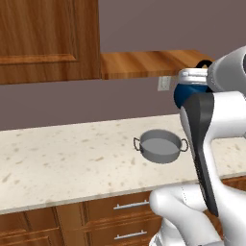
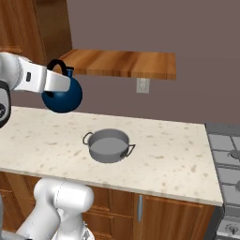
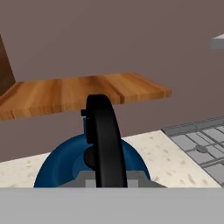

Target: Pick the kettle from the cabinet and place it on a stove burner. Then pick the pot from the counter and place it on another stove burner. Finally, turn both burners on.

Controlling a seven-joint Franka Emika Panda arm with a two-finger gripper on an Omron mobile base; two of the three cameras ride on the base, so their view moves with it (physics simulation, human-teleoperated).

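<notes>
Cabinet: medium-brown wooden wall cabinet (image 1: 45, 38) with a panelled door at upper left in the left base view; its flat open shelf board (image 2: 123, 63) runs out to the right along the mauve wall, bare on top
Wall outlet: small pale outlet plate (image 2: 142, 85) on the wall just under the shelf board's right part
Desk: beige speckled stone desk (image 1: 62, 163) with a thick pale edge, over brown wood drawers with steel handles (image 1: 130, 205)
Kettle: small round glossy dark-blue kettle (image 2: 62, 95) with a tall black arched handle (image 3: 104, 140), hanging in the air below the shelf board's front edge and above the desk, touching neither; it is left of the pot in the right base view
Jaws: the white arm's gripper (image 2: 60, 78) has its jaws closed narrow on the kettle's black handle, carrying it; in the hand view the handle rises upright between the two dark finger tips with the blue body below
Pot: wide shallow grey metal pot (image 2: 108, 145) with two small loop side handles, no lid, upright on the desk near its middle, well apart from the kettle and the stove
Stove: grey stove top (image 2: 227, 159) with light grey grates at the desk's right end, just beside the stone edge; nothing on the burners that show
</notes>
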